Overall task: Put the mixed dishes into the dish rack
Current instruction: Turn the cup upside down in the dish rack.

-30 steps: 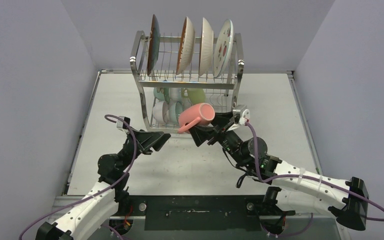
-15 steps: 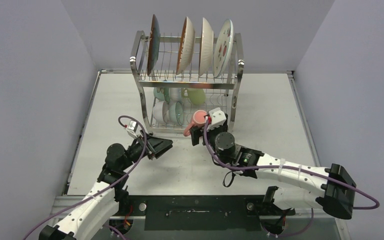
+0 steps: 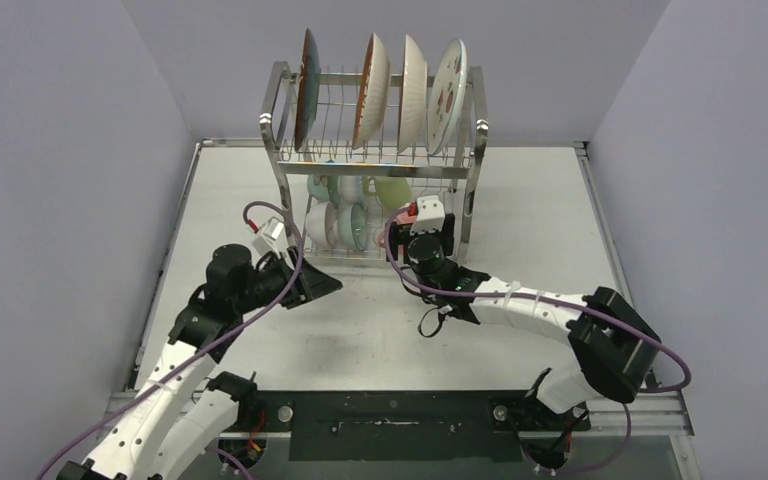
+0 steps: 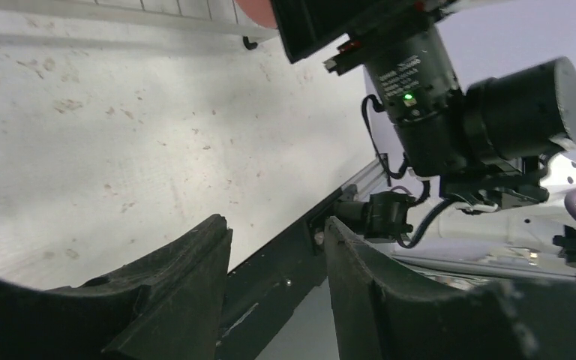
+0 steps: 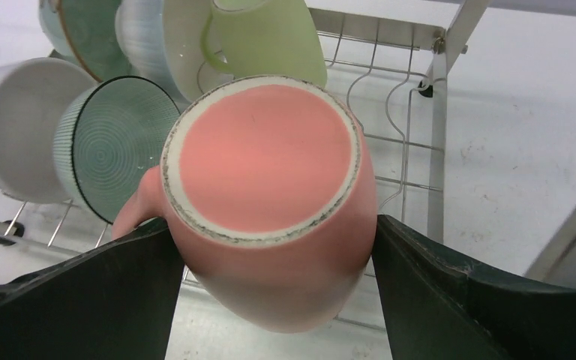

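The right gripper (image 5: 274, 225) clamps the pink mug (image 5: 266, 172) between its fingers, base facing the wrist camera. Just beyond sit the green mug (image 5: 277, 37) and bowls (image 5: 112, 154) in the rack (image 5: 439, 150). Overhead, the wrist hides the pink mug, which a second ago was held clear before the rack. The left gripper (image 4: 277, 240) gapes empty over the table (image 4: 120, 135).

Left arm (image 3: 175, 395): white link shells, black cylindrical joint housings, one purple cable (image 3: 295, 262) looped alongside; small white camera block (image 3: 268, 236) with a red mark at the wrist.
Right arm (image 3: 525, 303): matching white shells, black motor cans, boxy black elbow housing (image 3: 615, 345), second purple cable (image 3: 687, 372); green indicator light (image 4: 407, 96) on a black joint.
Left end effector (image 4: 277, 240) and right end effector (image 5: 270, 232): matte black, wedge-shaped fingers (image 5: 457, 300).
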You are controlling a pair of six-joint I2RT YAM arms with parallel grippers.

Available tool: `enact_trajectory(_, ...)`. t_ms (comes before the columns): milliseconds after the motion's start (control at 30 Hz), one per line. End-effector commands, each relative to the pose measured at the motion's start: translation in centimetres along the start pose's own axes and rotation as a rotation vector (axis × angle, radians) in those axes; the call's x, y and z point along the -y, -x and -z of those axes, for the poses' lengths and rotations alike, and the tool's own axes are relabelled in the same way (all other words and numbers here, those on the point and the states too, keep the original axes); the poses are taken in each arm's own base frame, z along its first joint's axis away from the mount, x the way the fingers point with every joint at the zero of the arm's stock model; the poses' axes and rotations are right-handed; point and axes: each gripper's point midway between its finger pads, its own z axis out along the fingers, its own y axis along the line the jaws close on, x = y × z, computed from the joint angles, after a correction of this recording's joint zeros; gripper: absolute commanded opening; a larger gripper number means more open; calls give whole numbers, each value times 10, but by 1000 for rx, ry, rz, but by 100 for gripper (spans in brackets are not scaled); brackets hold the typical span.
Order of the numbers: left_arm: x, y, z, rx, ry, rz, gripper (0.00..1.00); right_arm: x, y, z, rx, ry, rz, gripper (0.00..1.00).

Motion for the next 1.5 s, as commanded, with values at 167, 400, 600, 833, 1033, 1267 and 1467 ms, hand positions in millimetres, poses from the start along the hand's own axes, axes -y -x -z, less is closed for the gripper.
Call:
enact_trajectory(167, 13, 38, 60, 71, 256, -385, 47, -18, 42, -43, 146, -5, -208, 22)
enact_trajectory(400, -5, 58, 94, 221, 408, -512, 47, -18, 31, -66, 144, -16, -250, 23)
enact_trajectory(600, -12, 57, 93, 258, 402, -531, 47, -23, 27, -81, 139, -9, -253, 30)
enact_trajectory(833, -29, 60, 90, 277, 443, -563, 47, -21, 16, -92, 128, -32, -252, 38)
enact_trajectory(1033, -28, 59, 89, 275, 435, -565, 47, -18, 7, -98, 118, -51, -254, 53)
enact_trajectory(1267, -28, 58, 88, 274, 429, -567, 47, -15, 3, -97, 105, -70, -236, 76)
enact_trajectory(1467, -28, 57, 87, 269, 425, -567, 47, -10, 3, -95, 90, -86, -213, 91)
